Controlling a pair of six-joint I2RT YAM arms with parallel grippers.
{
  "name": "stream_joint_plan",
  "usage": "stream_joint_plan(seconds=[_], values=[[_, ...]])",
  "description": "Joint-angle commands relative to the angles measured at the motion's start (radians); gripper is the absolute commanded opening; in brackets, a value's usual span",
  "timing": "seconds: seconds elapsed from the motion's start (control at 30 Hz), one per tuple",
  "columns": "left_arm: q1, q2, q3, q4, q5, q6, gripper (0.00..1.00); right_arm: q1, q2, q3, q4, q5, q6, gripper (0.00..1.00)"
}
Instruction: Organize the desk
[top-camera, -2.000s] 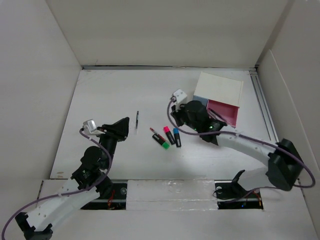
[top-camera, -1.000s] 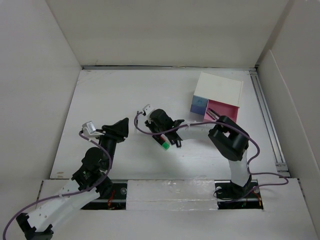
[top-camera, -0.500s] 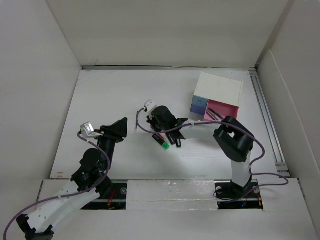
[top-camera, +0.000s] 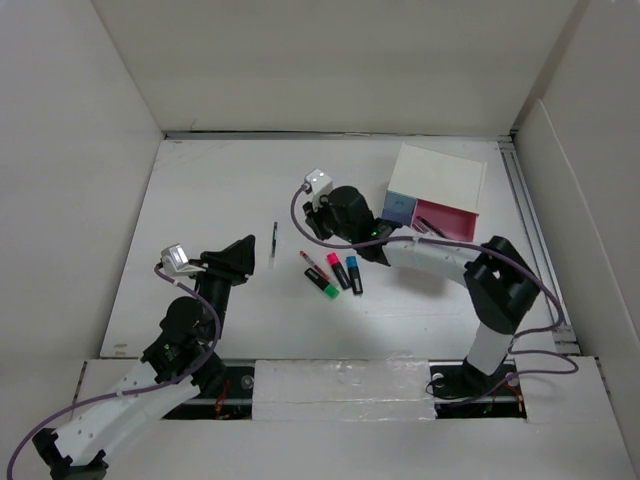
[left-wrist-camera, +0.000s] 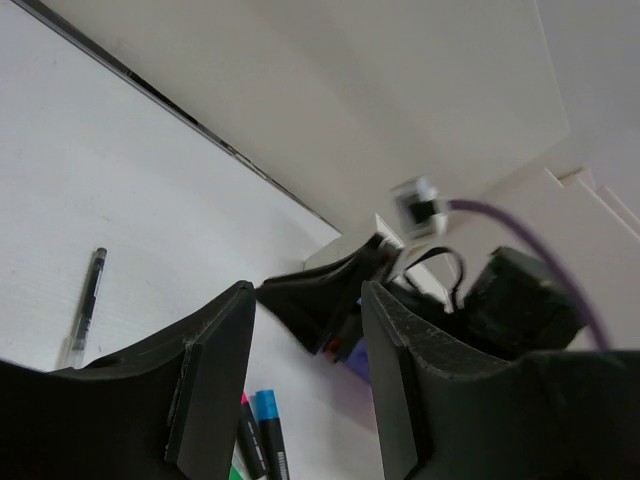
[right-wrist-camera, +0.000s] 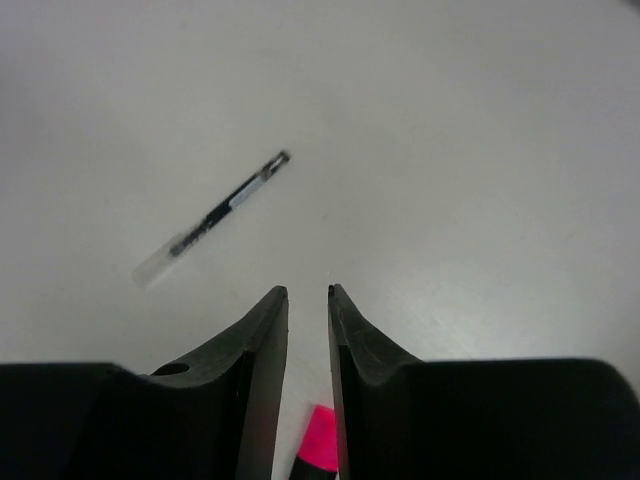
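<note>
Right wrist view gives us the worry: the slit between the fingers of our right hand (right-wrist-camera: 308, 295) is too narrow, we judge, to straddle the pink marker cap (right-wrist-camera: 318, 452) showing just below them. A descent could knock it away or roll it across the large flat matte white worktop (right-wrist-camera: 450, 150) spreading beneath, toward the slim black-and-clear pen (right-wrist-camera: 212, 216). That hand is barely apart and clamps nothing; it does not touch the cap. Our left hand (left-wrist-camera: 305, 292) hovers with fingers well apart, empty
</note>
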Motion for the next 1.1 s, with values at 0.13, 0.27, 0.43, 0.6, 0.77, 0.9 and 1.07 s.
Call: stream_joint_plan(seconds=[0.13,0.27,0.43,0.6,0.77,0.9,1.07], values=[[0.001,-0.017,0.009,0.038,-0.016,0.012,0.43,0.058,0.144,-0.009,-0.041,-0.044,0.01,0.33],[0.001,-0.018,0.008,0.041,-0.012,0.015,0.43,0.058,0.204,0.009,-0.043,-0.041,0.007,0.38],[0.001,-0.018,0.008,0.041,-0.012,0.015,0.43,0.067,0.255,0.012,-0.061,-0.027,0.007,0.36],[0.001,-0.017,0.009,0.041,-0.012,0.017,0.43,0.078,0.281,-0.003,-0.055,-0.019,0.013,0.33],[0.001,-0.017,0.011,0.04,-0.015,0.02,0.43,0.089,0.292,0.012,-0.08,0.035,0.004,0.19],[0.001,-0.017,0.008,0.041,-0.013,0.018,0.43,0.089,0.279,0.02,-0.061,0.074,-0.002,0.04],[0.001,-0.009,0.008,0.044,-0.01,0.018,0.43,0.08,0.154,0.032,-0.02,0.053,-0.003,0.03]])
